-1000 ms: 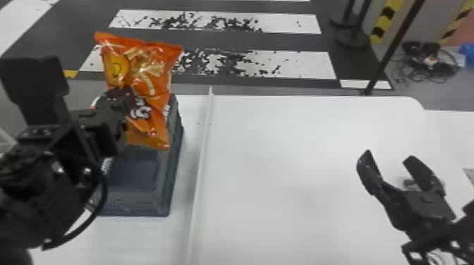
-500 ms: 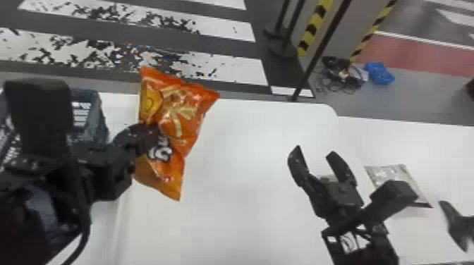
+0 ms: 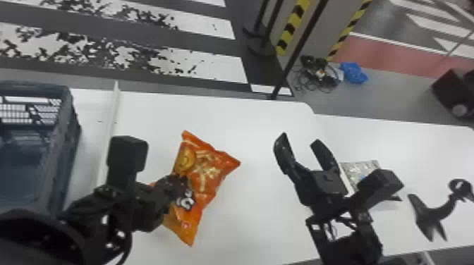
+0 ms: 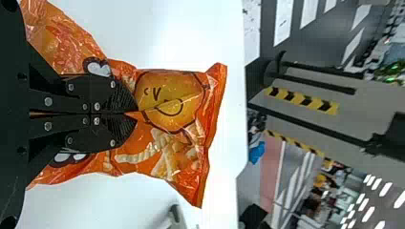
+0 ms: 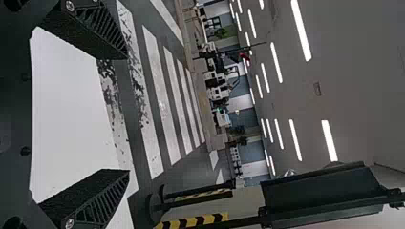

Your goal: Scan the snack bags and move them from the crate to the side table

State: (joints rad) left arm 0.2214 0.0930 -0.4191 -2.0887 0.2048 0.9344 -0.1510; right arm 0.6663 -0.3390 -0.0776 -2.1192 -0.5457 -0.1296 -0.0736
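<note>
left end effector (image 3: 187,183) clamped on orange snack bag (image 3: 208,172), right end effector (image 3: 299,139) apart, white divider (image 3: 111,116) between crate (image 3: 63,144) and bag, silvery packet (image 3: 359,171) on desk (image 3: 381,141)

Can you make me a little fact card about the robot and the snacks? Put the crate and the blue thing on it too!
Snack bag: orange, held up over the white table
Holding it: left gripper, fingers closed on the bag
Other gripper: right gripper, open, with nothing between its fingers
Crate: dark blue-grey, at the robot's left
Near the right gripper: a flat silvery packet
Blue thing: crumpled, on the floor beside tangled cables
</note>
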